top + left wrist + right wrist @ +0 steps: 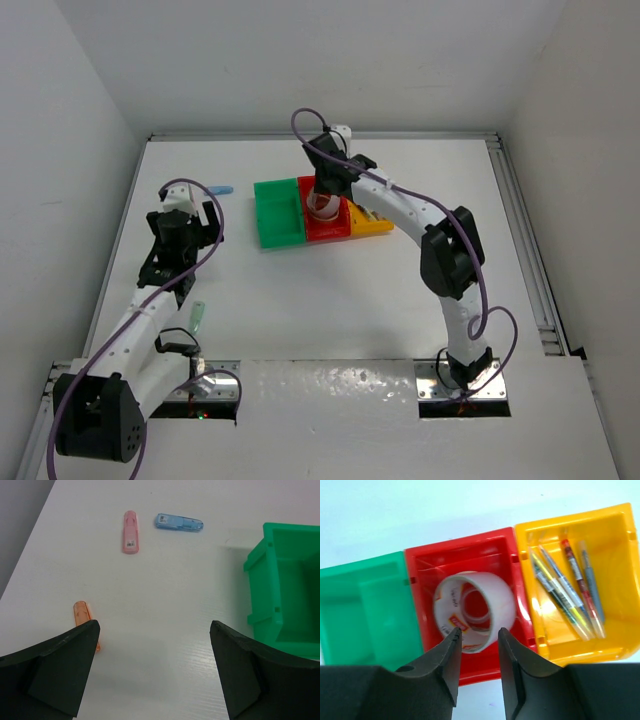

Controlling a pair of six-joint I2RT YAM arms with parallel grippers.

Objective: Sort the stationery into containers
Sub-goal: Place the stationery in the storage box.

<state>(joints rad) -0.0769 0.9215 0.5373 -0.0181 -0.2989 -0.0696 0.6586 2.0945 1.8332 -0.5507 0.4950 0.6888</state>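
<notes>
Tape roll (474, 611) in middle bin (460, 542), pens (567, 587) in right bin (615, 525), small pieces (130, 531) on table (165, 605) left of left bin (287, 580)

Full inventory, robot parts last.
green bin: 1, green, row end
red bin: 1, red, row middle
yellow bin: 1, yellow, other end
tape roll: 1, white, in red bin
pens: about 4, mixed colours, in yellow bin
pink piece: 1, pink, on table
blue piece: 1, blue, beside pink piece
orange piece: 1, orange, apart from those
green piece: 1, pale, beside left arm
table: 1, white
left end effector: 1, black, open over table
right end effector: 1, black, slightly open above tape roll
</notes>
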